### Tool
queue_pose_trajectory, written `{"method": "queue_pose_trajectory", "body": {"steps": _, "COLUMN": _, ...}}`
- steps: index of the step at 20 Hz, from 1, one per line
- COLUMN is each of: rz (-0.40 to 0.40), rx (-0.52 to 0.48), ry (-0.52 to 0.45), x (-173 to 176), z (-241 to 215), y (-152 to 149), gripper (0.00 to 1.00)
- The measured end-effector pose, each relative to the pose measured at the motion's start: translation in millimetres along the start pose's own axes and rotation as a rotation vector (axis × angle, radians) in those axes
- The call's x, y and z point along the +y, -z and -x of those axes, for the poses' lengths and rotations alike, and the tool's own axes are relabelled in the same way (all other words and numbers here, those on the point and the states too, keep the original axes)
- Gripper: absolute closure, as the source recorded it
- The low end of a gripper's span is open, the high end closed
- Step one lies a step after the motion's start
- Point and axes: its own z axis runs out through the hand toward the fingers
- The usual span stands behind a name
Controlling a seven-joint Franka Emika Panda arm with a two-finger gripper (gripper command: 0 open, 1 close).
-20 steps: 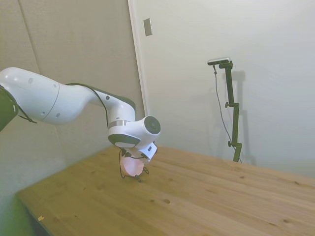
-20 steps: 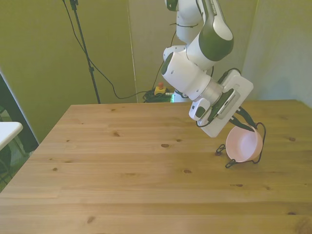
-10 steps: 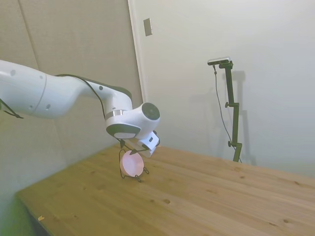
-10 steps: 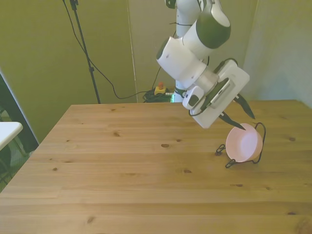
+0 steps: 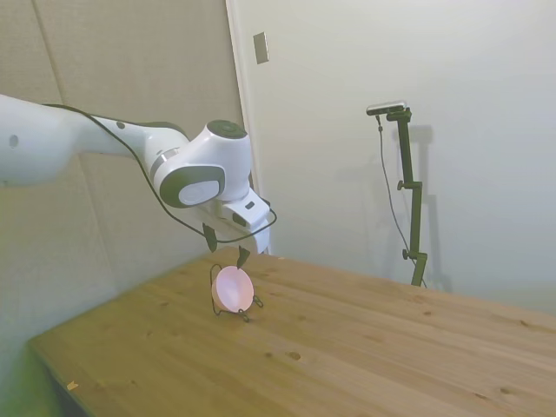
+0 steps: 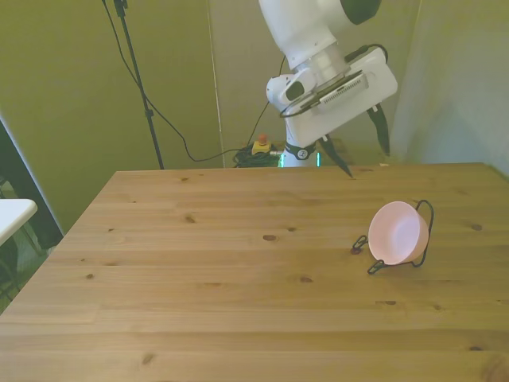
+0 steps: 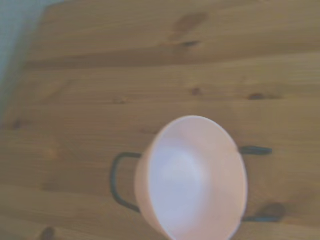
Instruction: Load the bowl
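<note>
The risk here is mostly about how the bowl [image 6: 396,231] is sitting. It's tipped on its side in the thin black wire rack [image 6: 424,235], open face turned toward the front view's left, and the rack is just a couple of loops holding it — not much to stop it rolling or sliding out if something nudges it. Seen from the front, it's at roughly 3 o'clock from the middle of the table [image 6: 199,278], near the edge on the front view's right.

Up close in the wrist view the bowl [image 7: 192,177] sits in the lower middle of the frame with the rack [image 7: 120,180] peeking out either side. That shot is soft, so I can't tell whether the rim is really seated against the wire or only leaning on it. The rack's feet are barely readable there too.

Further back, the hand [image 6: 362,147] is up in the air around 11 o'clock from the bowl, well apart from it, fingers spread with nothing between them. If it swings low past the rack, a fingertip could clip the top loop and knock the whole thing over.

From the side view the bowl [image 5: 233,288] hides most of the rack, and the hand [image 5: 228,245] hangs just above it — the gap between them is hard to judge from that angle.
</note>
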Motion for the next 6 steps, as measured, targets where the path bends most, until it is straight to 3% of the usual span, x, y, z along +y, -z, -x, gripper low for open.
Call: {"method": "queue_pose_trajectory", "body": {"steps": 6, "rz": 0.217, "rx": 0.180, "ry": -0.147, "x": 21, "z": 21, "y": 5, "gripper": 0.00}}
